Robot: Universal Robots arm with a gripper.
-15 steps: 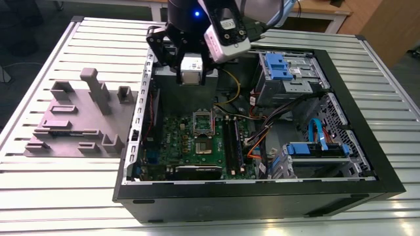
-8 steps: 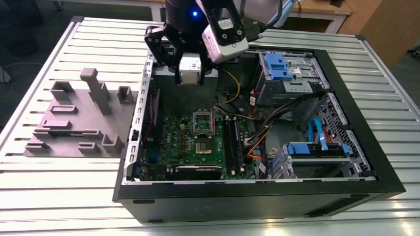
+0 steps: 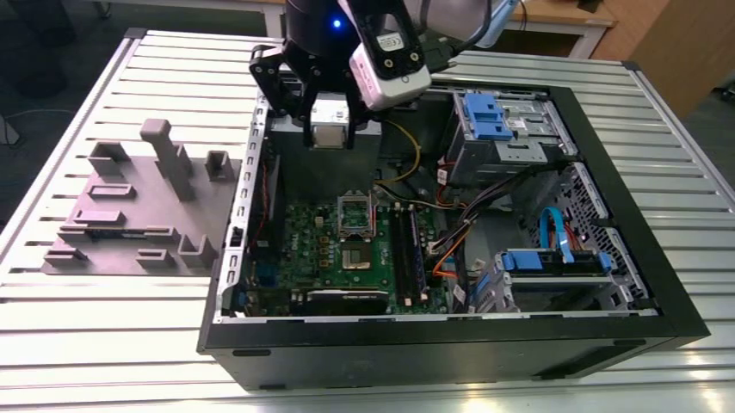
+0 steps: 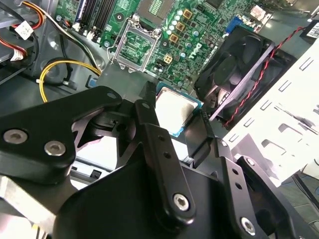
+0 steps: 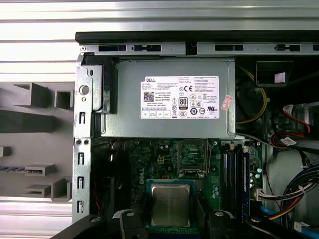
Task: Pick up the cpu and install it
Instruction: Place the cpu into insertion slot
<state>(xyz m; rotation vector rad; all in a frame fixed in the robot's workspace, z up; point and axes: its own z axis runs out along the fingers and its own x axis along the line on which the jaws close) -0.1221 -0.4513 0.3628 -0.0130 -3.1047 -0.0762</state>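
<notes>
fixture block (image 3: 126, 206): sitting on the slatted table (image 3: 115, 361) at the exterior view's left, just beside the open computer case (image 3: 460, 344).
gripper (image 3: 330, 129): hanging over the case's far end, its fingers (image 5: 133, 221) pinching the cpu (image 5: 170, 204) from two sides.
cpu: riding flat between the fingers, its metal top showing in both wrist views.
socket (image 3: 354, 225): lying open on the green motherboard (image 3: 305, 228), apart from the cpu.
blue drive cage (image 3: 488, 116): standing at the exterior view's right.

I watched the arm (image 3: 316, 43) hang with its wrist pointed straight down and the gripper (image 3: 330, 129) held aloft, its black jaws closed flat against two opposite edges of the cpu (image 5: 171, 211).
</notes>
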